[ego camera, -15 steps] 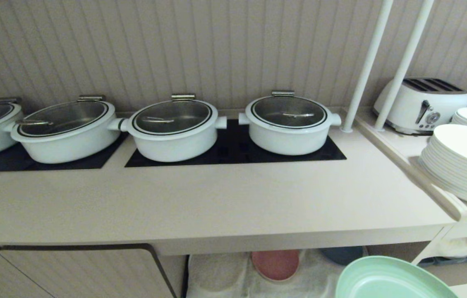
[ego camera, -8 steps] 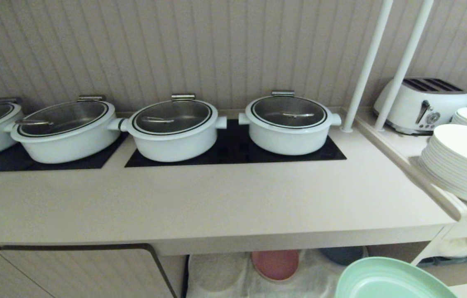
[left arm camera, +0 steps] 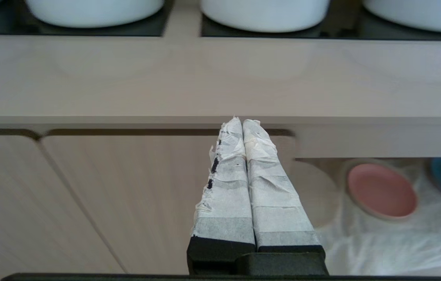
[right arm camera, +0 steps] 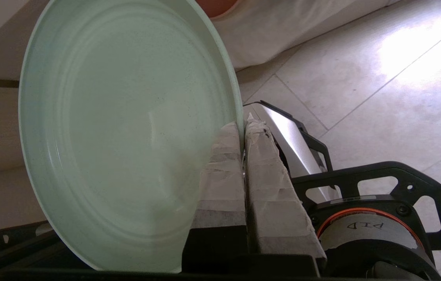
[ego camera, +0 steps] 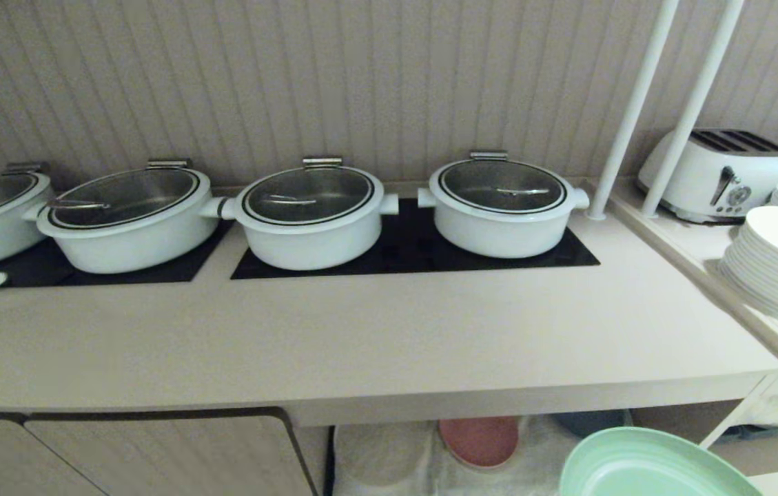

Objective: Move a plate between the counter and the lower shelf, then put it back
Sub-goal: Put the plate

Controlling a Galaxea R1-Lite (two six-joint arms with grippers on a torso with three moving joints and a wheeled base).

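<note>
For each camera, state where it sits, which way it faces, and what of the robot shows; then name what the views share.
Head view: high, facing forward and down over the counter and pots; no arm shows, only the mint-green plate low on the right.
Left wrist view: behind the shut left end effector, facing the counter's front edge and the lower shelf with a pink plate.
Right wrist view: behind the right end effector, clamped on the mint-green plate's rim, facing the floor.
Shared: head and right wrist views show the mint-green plate.
</note>
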